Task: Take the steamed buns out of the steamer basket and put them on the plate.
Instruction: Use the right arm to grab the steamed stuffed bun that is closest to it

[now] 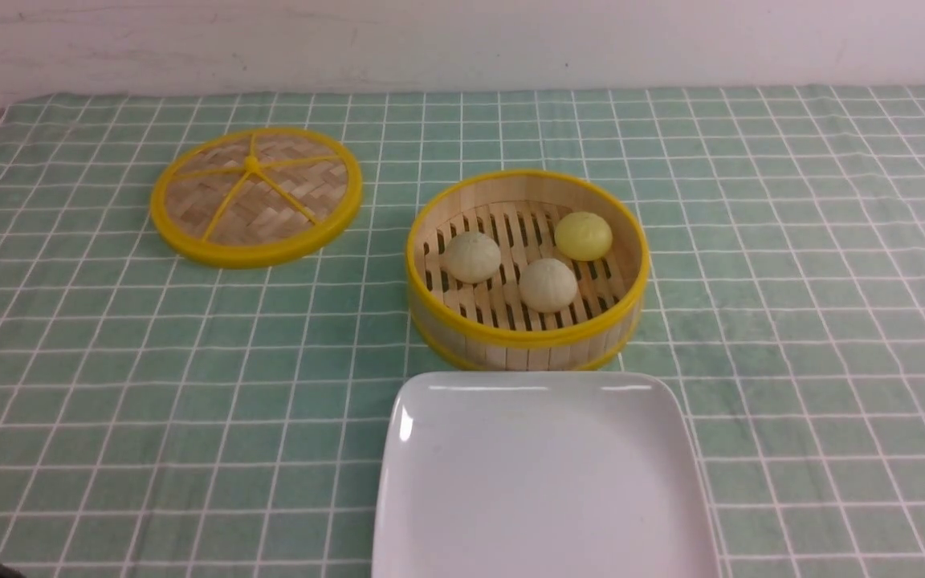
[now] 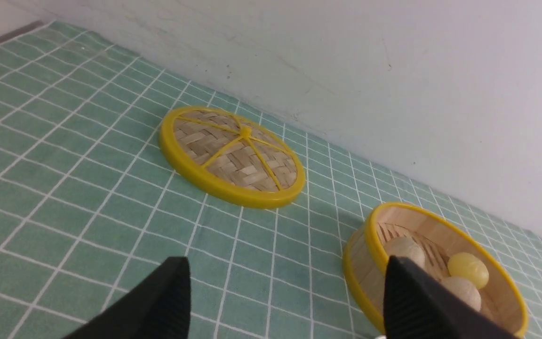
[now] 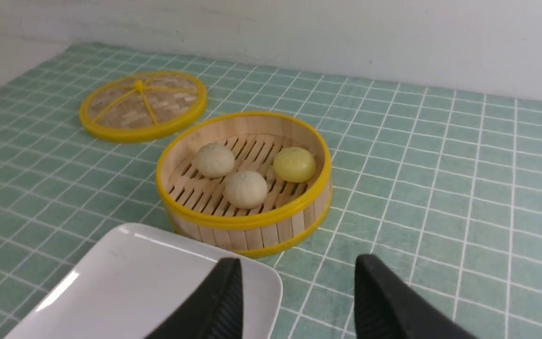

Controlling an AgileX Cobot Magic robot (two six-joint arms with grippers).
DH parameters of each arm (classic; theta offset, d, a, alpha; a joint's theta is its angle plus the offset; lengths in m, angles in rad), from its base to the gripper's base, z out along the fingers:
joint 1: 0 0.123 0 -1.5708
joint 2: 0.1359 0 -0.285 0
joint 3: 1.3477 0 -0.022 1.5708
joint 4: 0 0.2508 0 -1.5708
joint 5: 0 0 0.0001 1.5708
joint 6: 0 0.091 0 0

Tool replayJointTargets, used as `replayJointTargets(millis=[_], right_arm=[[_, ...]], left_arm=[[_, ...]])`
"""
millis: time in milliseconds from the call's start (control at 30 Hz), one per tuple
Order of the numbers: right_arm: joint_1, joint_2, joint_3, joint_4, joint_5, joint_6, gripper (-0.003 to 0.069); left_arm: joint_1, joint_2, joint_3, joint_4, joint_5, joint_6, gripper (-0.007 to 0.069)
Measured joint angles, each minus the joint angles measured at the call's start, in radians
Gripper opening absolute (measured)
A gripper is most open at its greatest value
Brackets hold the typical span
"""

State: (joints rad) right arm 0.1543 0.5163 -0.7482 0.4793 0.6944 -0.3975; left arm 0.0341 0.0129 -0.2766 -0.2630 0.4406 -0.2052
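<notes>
two beige and one yellow round buns (image 1: 548,285) are sitting in the round bamboo steamer basket (image 1: 527,338); the left tool (image 2: 285,268) and right tool (image 3: 298,263) are hanging open, holding nothing.

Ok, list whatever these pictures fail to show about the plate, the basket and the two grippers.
Plate: near edge cut off by the bottom of the front view; the right wrist view shows only part.
Steamer basket: in the left wrist view, partly behind a finger of the left gripper and cut off by the frame's edge.
Right gripper: absent from the front view; only its fingertips show in its wrist view.
</notes>
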Motion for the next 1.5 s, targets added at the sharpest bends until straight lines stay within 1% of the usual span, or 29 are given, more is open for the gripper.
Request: replayJointTargets(millis=[67,167,267,300,333,400,533,600,667,767,900,1000,1100,1167,1267,1400,1500], right_arm=[[0.0,0.103,-0.068,0.033,0.042,-0.078,0.0343],[0.0,0.258,-0.193,0.069,0.124,-0.188,0.0344],[0.0,0.414,-0.305,0.078,0.181,-0.24,0.0345],[0.0,0.422,-0.312,0.078,0.181,-0.241,0.0345],[0.0,0.488,-0.369,0.078,0.199,-0.261,0.0345],[0.0,0.533,-0.397,0.078,0.206,-0.285,0.0345],[0.0,0.709,-0.517,0.078,0.213,-0.413,0.0345],[0.0,0.783,-0.573,0.075,0.214,-0.438,0.0345],[0.0,0.843,-0.609,0.065,0.22,-0.444,0.0345],[0.0,0.985,-0.727,0.042,0.257,-0.449,0.0345],[0.0,1.119,-0.867,0.029,0.302,-0.464,0.0345],[0.001,1.22,-0.99,0.027,0.356,-0.493,0.0345],[0.007,1.29,-1.061,0.013,0.424,-0.518,0.0345],[0.03,1.368,-1.144,-0.014,0.499,-0.532,0.0345],[0.062,1.423,-1.2,-0.048,0.533,-0.536,0.0347],[0.123,1.484,-1.246,-0.109,0.533,-0.537,0.0347],[0.171,1.518,-1.249,-0.163,0.486,-0.537,0.0347]], left_arm=[[0.0,0.041,-0.041,-0.03,0.027,0.036,0.0545],[0.0,0.127,-0.106,-0.08,0.059,0.143,0.0545],[0.0,0.235,-0.169,-0.138,0.076,0.275,0.0545],[0.0,0.257,-0.176,-0.146,0.076,0.292,0.0544],[0.0,0.305,-0.199,-0.171,0.076,0.347,0.0545],[0.0,0.349,-0.218,-0.196,0.074,0.394,0.0545],[0.0,0.449,-0.244,-0.292,0.053,0.501,0.0544],[0.0,0.471,-0.245,-0.345,0.03,0.541,0.0544],[0.0,0.48,-0.245,-0.372,0.02,0.564,0.0544],[0.0,0.498,-0.245,-0.454,-0.004,0.652,0.0544],[0.0,0.498,-0.245,-0.523,-0.006,0.699,0.0544],[0.0,0.498,-0.245,-0.56,-0.006,0.709,0.0544],[0.0,0.498,-0.245,-0.566,-0.002,0.711,0.0544],[0.0,0.498,-0.245,-0.567,0.002,0.712,0.0544],[0.0,0.498,-0.245,-0.567,0.006,0.713,0.0544],[0.0,0.498,-0.245,-0.567,0.014,0.715,0.0544],[0.0,0.498,-0.245,-0.566,0.027,0.715,0.0544]])
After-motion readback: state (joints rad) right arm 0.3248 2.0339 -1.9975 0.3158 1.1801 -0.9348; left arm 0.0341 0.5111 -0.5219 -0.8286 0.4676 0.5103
